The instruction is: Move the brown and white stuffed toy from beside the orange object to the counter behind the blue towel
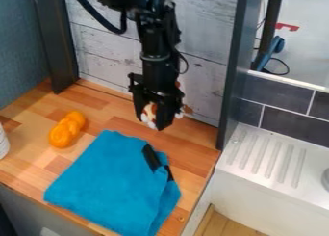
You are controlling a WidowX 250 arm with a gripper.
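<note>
Gripper (153, 120) over rear of surface (193, 146); jaws clamped on brown-and-white object (149, 112) from both sides, likely for secure grip. Blue cloth (109, 182) folded, apparently for compactness; orange object (66, 129) near it.

You've got cloth (109, 182) on counter (122, 115), squash (66, 130) left of its back part, sink (263, 158) right of counter, wall (106, 54) behind; item (149, 111) in gripper (151, 126), behind cloth.
</note>
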